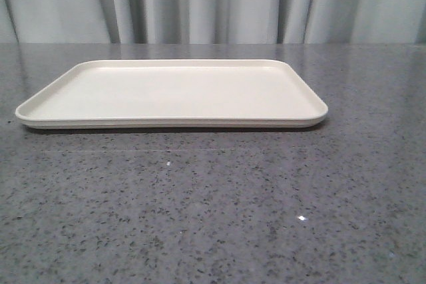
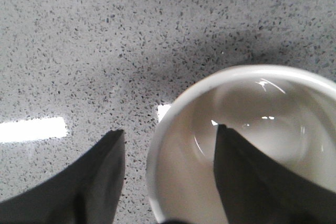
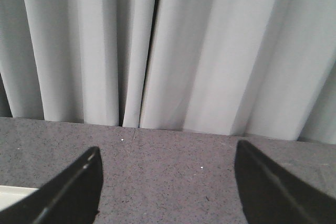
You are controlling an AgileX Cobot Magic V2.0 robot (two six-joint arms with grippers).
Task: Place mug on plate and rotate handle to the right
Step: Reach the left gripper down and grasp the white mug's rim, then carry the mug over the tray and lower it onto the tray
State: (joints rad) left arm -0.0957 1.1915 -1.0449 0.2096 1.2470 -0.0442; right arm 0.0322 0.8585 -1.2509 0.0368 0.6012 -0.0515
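The left pincer (image 2: pixel 168 150) straddles the rim of the mug (image 2: pixel 252 145), one finger inside, one outside; whether it grips, I cannot tell. The right pincer (image 3: pixel 167 182) is wide, empty. At 12 o'clock, the plate (image 1: pixel 170 119) lies bare, so placing and turning the handle remain.

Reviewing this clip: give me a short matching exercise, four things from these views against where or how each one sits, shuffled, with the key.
Things:
1. plate
2. mug
3. left gripper
4. right gripper

States:
A. one finger inside the mug, one outside its wall
B. open, facing the curtain
C. bare, on the grey table
D. seen from above, nothing inside but a finger

Pairs: 1-C, 2-D, 3-A, 4-B
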